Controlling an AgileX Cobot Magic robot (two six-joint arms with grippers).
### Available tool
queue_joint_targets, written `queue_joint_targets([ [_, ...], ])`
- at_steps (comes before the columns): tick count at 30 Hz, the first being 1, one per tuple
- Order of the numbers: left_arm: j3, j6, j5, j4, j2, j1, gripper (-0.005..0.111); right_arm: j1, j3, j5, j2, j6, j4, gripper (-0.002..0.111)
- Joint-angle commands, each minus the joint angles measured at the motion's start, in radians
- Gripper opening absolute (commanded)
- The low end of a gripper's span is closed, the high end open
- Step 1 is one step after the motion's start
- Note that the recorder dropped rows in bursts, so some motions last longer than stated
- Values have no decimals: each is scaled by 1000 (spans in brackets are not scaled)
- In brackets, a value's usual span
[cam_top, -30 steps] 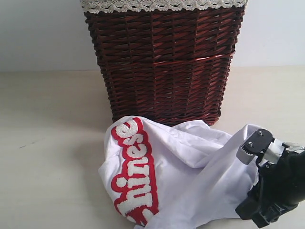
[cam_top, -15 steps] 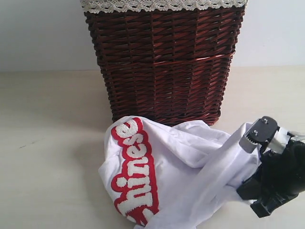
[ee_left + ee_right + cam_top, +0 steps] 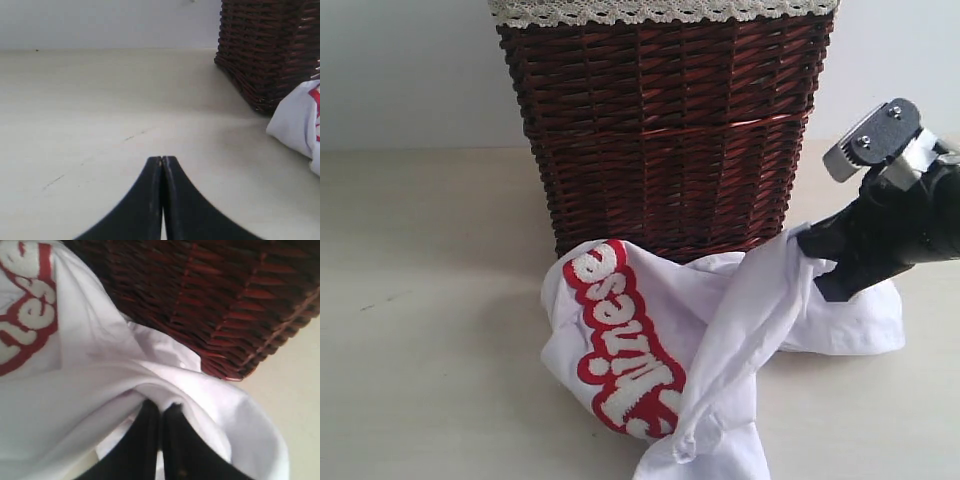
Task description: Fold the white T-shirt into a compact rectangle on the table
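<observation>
My right claw point(image 3: 807, 243) pinches the white T-shirt point(image 3: 720, 340) hanging below it; next, I'd spread it flat.

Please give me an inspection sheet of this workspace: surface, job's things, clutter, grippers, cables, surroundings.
Surface: wide pale cream-beige table, a few tiny dark specks.
Job's things: large soft white T-shirt with red-outlined white lettering, crumpled and unfolded in front of the basket, one part pulled up toward the right.
Clutter: tall dark brown wicker basket with white lace trim, standing behind the shirt.
Grippers: right gripper shut on shirt fabric, raised above the table; left gripper shut, empty, over bare table.
Cables: nothing seen.
Surroundings: light grey-white wall behind the table.
</observation>
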Motion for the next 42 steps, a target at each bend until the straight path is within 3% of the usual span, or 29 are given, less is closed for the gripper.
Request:
queue_joint_targets([
  [1, 0, -6, -11, -7, -5, -6, 0, -5, -57, -26, 155, -46, 23, 2],
  [2, 0, -6, -11, -7, -5, -6, 0, -5, -65, -29, 175, -46, 23, 5],
  [4, 0, -6, -11, -7, -5, -6, 0, -5, -76, -78, 252, -46, 32, 26],
  [6, 0, -6, -11, -7, -5, -6, 0, -4, -78, -108, 289, -46, 28, 39],
  [8, 0, -6, -11, -7, -5, -6, 0, -4, -78, -101, 283, -46, 28, 44],
  [16, 0, -6, -11, -7, -5, -6, 0, -4, -78, -70, 5, -40, -69, 48],
  [20, 0, -6, -11, -7, -5, -6, 0, -4, -76, 15, -66, 123, -383, 51],
  [24, 0, -6, -11, -7, -5, -6, 0, -4, -66, 307, -59, 432, -661, 51],
  [26, 0, -6, -11, -7, -5, -6, 0, -4, -18, 326, -37, 452, -641, 51],
  [28, 0, -6, -11, -7, -5, -6, 0, -4, 28, 218, 12, 441, -564, 51],
  [29, 0, -6, -11, -7, -5, -6, 0, -4, 46, 139, 56, 385, -463, 51],
  [32, 0, -6, -11, -7, -5, -6, 0, -4, 45, 138, 176, 179, -125, 51],
  [36, 0, -6, -11, -7, -5, -6, 0, -4, 45, 147, 280, 73, 112, 51],
  [42, 0, -6, -11, -7, -5, -6, 0, -4, 45, 147, 304, 69, 206, 51],
])
